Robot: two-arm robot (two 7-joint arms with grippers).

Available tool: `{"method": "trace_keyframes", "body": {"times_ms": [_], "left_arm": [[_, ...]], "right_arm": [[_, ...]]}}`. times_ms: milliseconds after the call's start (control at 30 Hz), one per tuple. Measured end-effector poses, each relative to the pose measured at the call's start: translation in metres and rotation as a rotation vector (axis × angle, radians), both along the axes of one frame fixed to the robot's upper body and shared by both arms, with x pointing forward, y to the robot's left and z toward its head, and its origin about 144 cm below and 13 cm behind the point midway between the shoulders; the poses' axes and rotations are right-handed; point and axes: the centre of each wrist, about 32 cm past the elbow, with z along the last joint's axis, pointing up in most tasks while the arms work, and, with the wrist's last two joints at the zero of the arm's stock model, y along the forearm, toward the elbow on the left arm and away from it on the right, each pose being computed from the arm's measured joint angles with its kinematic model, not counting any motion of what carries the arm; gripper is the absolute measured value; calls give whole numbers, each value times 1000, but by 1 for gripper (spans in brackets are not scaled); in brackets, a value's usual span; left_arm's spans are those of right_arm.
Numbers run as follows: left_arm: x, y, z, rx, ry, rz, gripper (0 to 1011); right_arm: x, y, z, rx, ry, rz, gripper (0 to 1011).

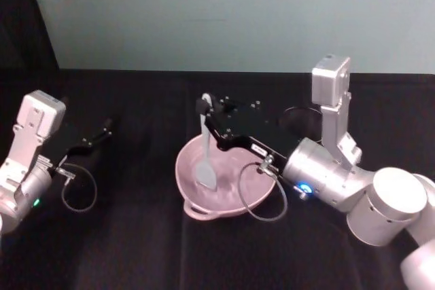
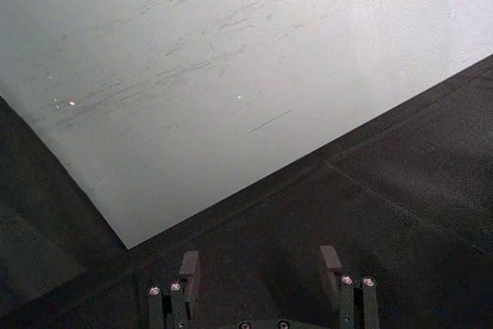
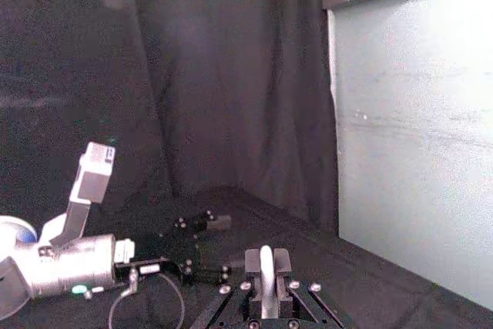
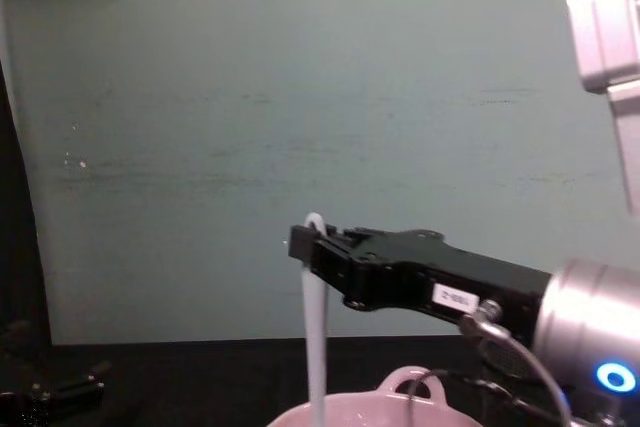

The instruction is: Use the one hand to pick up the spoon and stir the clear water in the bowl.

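1. The spoon (image 1: 206, 162) is white and slim with a flat paddle head. It hangs almost upright, its handle top clamped in the right pincer (image 1: 206, 108) and its head down inside the bowl (image 1: 253, 195).
2. The bowl is pale pink and glossy, upright on the black bench (image 1: 136, 249), with its small loop handle towards the robot.
3. The right pincer is black and flat with a white label. It reaches in over the bowl from the right.
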Motion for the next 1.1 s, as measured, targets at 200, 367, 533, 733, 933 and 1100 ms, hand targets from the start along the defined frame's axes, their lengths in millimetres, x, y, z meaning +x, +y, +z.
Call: {"method": "trace_keyframes", "body": {"times_ms": [200,367,533,733,933,1100], "left_arm": [[0,0,0,0,0,0,1011],[0,0,0,0,0,0,1011],[0,0,0,0,0,0,1011],[0,0,0,0,0,0,1011],[0,0,0,0,0,0,1011],[0,0,0,0,0,0,1011]], "right_arm": [[12,8,0,13,-7,0,110],[24,6,-3,15,2,-28,109],[33,0,-3,11,5,-62,110],[41,-19,-1,5,1,-134,109],[34,-36,2,-1,-8,-176,109],[26,-41,2,-9,-4,-181,110]]}}
